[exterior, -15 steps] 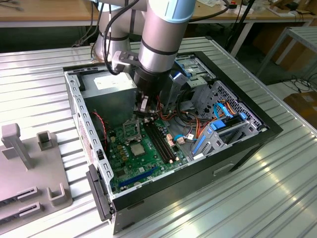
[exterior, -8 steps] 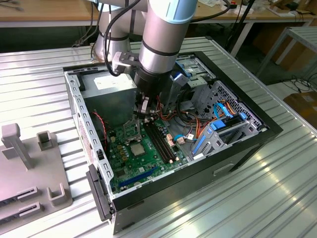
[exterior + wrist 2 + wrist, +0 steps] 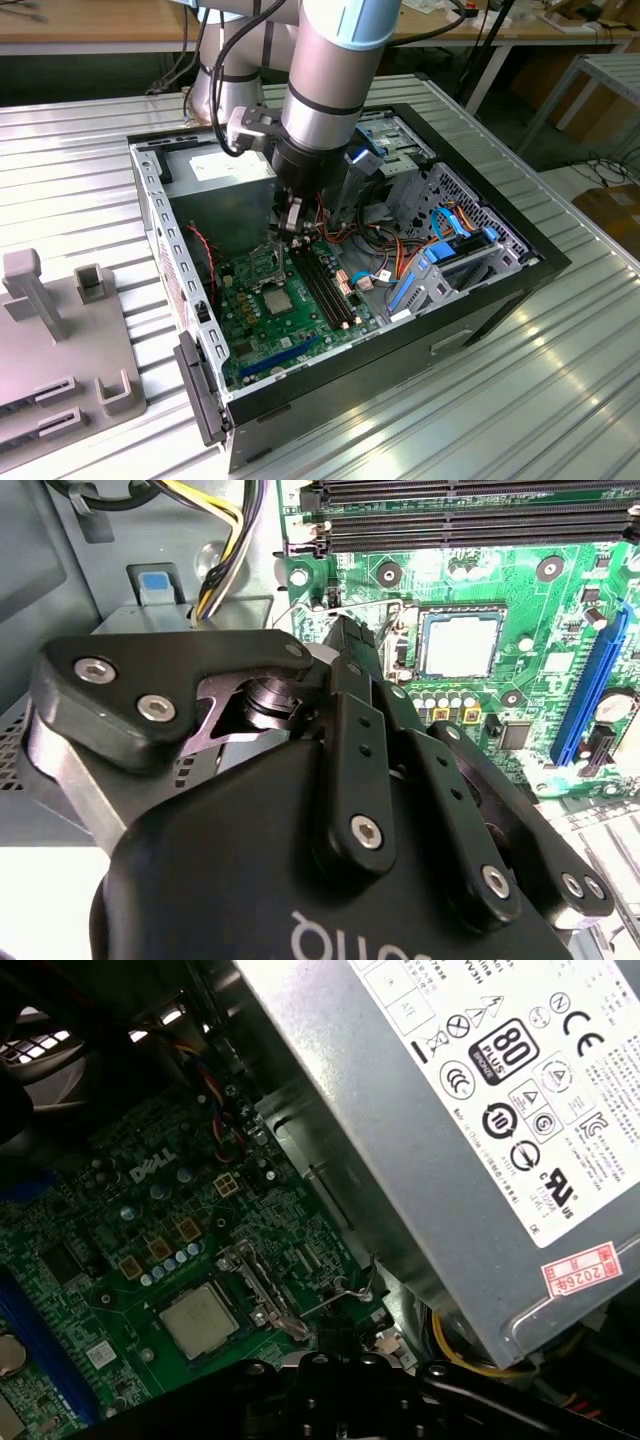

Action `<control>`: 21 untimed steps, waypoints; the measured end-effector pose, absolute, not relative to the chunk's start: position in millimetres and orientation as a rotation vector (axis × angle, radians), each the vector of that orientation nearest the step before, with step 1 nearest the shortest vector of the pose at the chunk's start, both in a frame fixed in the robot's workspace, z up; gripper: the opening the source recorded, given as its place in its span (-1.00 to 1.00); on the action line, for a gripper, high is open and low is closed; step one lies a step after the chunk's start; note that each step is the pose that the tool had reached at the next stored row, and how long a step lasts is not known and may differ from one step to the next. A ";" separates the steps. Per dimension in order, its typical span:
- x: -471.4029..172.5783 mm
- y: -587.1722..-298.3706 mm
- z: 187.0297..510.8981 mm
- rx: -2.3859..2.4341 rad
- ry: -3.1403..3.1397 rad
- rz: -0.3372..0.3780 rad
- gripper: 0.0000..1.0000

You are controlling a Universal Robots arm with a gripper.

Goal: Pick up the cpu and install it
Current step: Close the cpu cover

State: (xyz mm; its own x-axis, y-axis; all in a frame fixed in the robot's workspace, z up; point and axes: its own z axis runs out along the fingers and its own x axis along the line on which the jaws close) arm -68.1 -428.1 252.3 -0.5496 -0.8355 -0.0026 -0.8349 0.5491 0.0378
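Exterior view. An open computer case (image 3: 520, 262) lies on its side on the ribbed metal bench (image 3: 90, 170). The arm reaches down into it, and the claw (image 3: 292, 222) hangs over the green motherboard (image 3: 275, 325), close to the power supply (image 3: 225, 172). The cpu (image 3: 276, 302) lies flat in the socket area of the board, a short way in front of the claw and apart from it. RAM slots (image 3: 325, 285) run beside it on the exterior view's right.

Second wrist view. The black claw body fills the foreground; its tip (image 3: 350, 645) sits above the board just beside the socket. The cpu (image 3: 459, 645) rests square inside the socket frame, silvery top up. Whether the claw's two sides are parted or closed cannot be told here, and nothing is seen held.

First wrist view. The cpu (image 3: 199, 1319) lies in the socket; the hinged metal load plate (image 3: 262, 1282) next to it stands raised, with the wire lever (image 3: 345, 1295) free beside it. The labelled power supply (image 3: 450, 1110) stands close over this area.

Handling judgement. The cpu is likely light, rigid and smooth-topped — and fragile on its contact side. Hold it by two opposite edges of the thin rim, keep it level, and avoid pressing on the socket.
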 end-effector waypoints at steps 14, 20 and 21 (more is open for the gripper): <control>-68.1 -431.0 252.3 1.485 -2.750 -0.054 -0.79; -68.1 -432.6 252.3 1.485 -2.750 -0.054 -0.79; -68.1 -432.8 252.3 1.485 -2.750 -0.054 -0.79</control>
State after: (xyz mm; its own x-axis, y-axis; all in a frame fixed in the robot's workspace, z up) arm -68.1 -432.8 252.3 -0.5485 -0.8361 -0.0026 -0.8356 0.5481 0.0378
